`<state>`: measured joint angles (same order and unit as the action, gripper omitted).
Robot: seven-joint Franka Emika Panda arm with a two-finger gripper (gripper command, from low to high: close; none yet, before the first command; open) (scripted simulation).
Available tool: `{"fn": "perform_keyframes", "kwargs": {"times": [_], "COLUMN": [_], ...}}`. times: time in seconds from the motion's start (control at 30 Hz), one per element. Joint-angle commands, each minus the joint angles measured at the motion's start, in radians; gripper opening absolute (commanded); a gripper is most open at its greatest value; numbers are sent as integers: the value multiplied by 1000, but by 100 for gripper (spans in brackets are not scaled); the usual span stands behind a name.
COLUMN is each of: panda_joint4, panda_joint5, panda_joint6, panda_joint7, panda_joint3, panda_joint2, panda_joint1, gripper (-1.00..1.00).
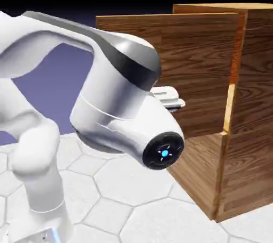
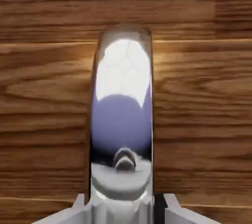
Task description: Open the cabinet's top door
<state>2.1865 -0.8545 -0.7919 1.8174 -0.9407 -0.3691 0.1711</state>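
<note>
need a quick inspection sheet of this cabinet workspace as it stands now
surface: white table with a hexagon pattern, bare where visible
job's things: wood-grain cabinet; its top door stands swung out from the cabinet body; the shiny metal handle fills the middle of the hand view
clutter: nothing seen
grippers: gripper shut on the handle, fingertips at either side of it; in the exterior view the arm hides most of the hand
cables: nothing seen
surroundings: plain blue-violet backdrop, dark at the top
</note>
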Motion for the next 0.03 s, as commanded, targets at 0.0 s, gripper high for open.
{"fn": "perform_keyframes", "kwargs": {"times": [0.0], "panda_joint4": [-31], "panda_joint5": [7], "panda_joint6": [35], "panda_joint7": [-24], "panda_joint3": [-26], "panda_joint2": [36], "panda_joint1": [-21], "gripper": [-100]}}
